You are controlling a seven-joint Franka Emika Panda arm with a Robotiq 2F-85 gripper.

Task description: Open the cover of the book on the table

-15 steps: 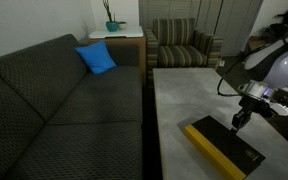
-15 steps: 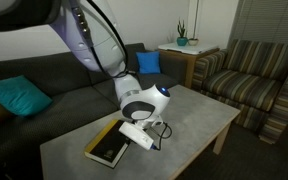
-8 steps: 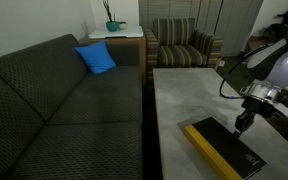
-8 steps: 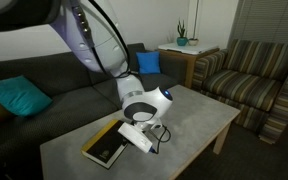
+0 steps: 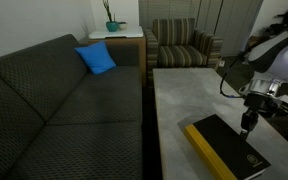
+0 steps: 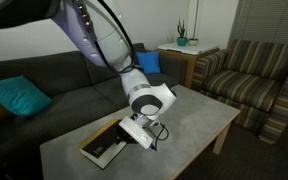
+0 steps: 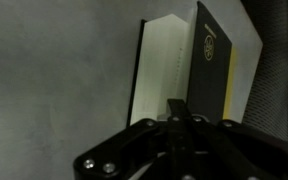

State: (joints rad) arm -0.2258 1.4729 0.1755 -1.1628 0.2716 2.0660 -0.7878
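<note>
Since the book [image 5: 227,150] lies near one end of the coffee table [image 5: 184,85] with its yellow spine [image 7: 246,72] on the side away from the arm, I have the end effector [image 7: 178,108] at the free edge. Its fingers are pressed together like a wedge, gripping nothing I can see. From the wrist, white pages [image 7: 164,65] show beside the black cover [image 7: 212,58], so I judge it is tipped up on the spine. A sideways push should carry it over.
</note>
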